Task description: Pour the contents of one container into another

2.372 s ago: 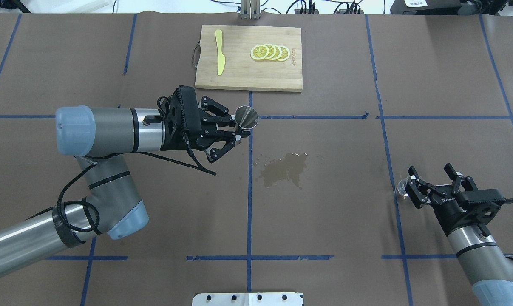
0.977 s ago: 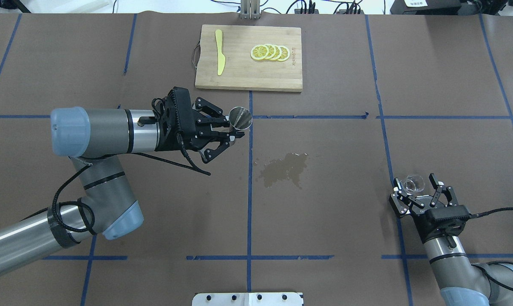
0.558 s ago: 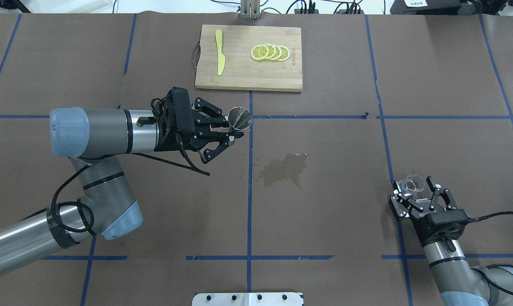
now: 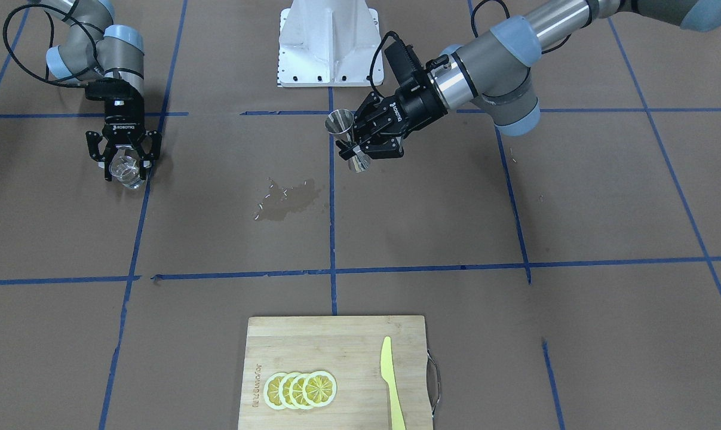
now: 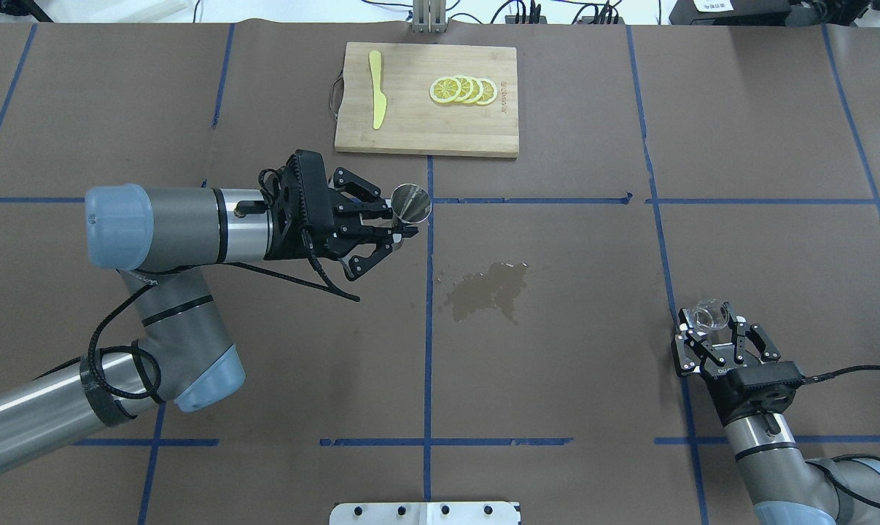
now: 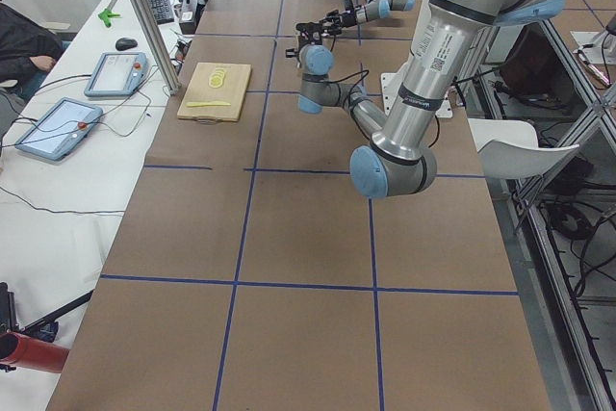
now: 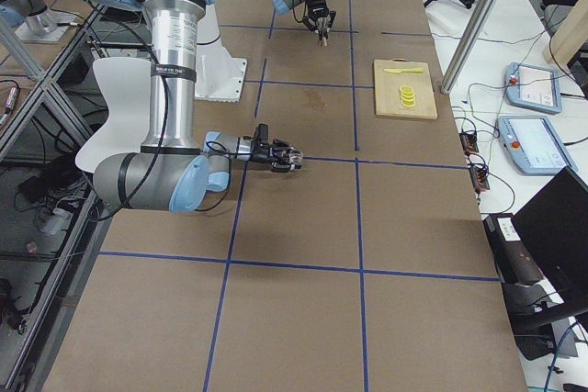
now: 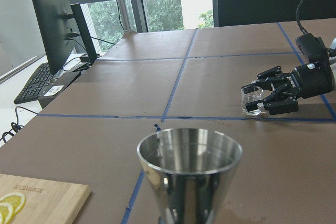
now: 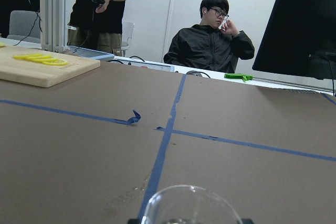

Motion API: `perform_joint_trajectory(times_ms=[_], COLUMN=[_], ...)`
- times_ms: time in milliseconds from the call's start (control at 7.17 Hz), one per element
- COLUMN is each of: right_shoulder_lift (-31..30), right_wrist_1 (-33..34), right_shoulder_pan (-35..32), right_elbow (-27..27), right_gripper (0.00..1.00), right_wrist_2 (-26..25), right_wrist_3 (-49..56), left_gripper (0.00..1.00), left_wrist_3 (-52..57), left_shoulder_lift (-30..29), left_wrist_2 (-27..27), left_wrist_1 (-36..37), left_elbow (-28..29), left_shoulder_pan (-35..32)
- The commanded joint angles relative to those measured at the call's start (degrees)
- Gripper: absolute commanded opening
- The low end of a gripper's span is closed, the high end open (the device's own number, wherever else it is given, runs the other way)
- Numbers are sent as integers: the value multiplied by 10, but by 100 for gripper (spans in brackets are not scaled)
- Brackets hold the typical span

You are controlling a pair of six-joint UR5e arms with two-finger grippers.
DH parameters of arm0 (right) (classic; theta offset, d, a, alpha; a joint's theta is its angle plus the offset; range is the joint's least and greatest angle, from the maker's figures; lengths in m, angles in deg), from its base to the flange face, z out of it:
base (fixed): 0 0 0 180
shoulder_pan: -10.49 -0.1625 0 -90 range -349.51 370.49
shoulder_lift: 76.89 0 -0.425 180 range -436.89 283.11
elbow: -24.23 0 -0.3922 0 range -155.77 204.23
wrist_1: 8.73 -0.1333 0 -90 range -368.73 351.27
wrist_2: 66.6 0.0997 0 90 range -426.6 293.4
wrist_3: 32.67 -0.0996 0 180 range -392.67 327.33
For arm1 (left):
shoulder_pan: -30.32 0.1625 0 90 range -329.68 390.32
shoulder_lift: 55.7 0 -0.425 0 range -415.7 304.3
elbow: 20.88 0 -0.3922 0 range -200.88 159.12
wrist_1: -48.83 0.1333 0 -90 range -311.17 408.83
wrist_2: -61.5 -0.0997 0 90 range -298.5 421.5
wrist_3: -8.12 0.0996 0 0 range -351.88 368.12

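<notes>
Overhead and front-facing views from opposite sides, steeply down, cutting board in both.

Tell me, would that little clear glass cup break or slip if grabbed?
The small clear glass beaker looks thin-walled, so it is probably light but could crack under a hard squeeze. Its smooth round sides may slip in a grip. It looks short and wide, so it likely won't tip.

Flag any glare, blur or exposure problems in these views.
Left wrist view: windows bright, partly blown out; jigger mirrors the room. Right wrist view: beaker cropped at the bottom edge, rim slightly soft. Overhead view: spill glints along its far edge; the clear beaker is low-contrast against the brown paper.
</notes>
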Motion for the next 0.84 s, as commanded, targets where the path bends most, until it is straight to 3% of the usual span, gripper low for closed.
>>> perform_joint_trajectory(times_ms=[0, 140, 279, 419, 558, 698], right_shoulder_lift=[0, 0, 0, 0, 0, 0], right_wrist_1=[0, 0, -1, -1, -1, -1], right_shoulder_pan=[0, 0, 1, 1, 1, 1], right_elbow=[2, 2, 2, 2, 1, 0], right_gripper=[69, 65, 49, 19, 4, 0], right_wrist_2=[1, 1, 2, 4, 4, 3], right_wrist_3=[0, 0, -3, -3, -2, -2], left_gripper=[0, 0, 0, 0, 0, 0], left_wrist_3=[-1, -1, 0, -1, 0, -1], left_shoulder_lift=[0, 0, 0, 0, 0, 0], left_wrist_2=[0, 0, 0, 0, 0, 0], left_wrist_1=[-1, -1, -1, -1, -1, -1], left_elbow=[-1, -1, -2, -2, -2, -2], left_shoulder_pan=[0, 0, 0, 0, 0, 0])
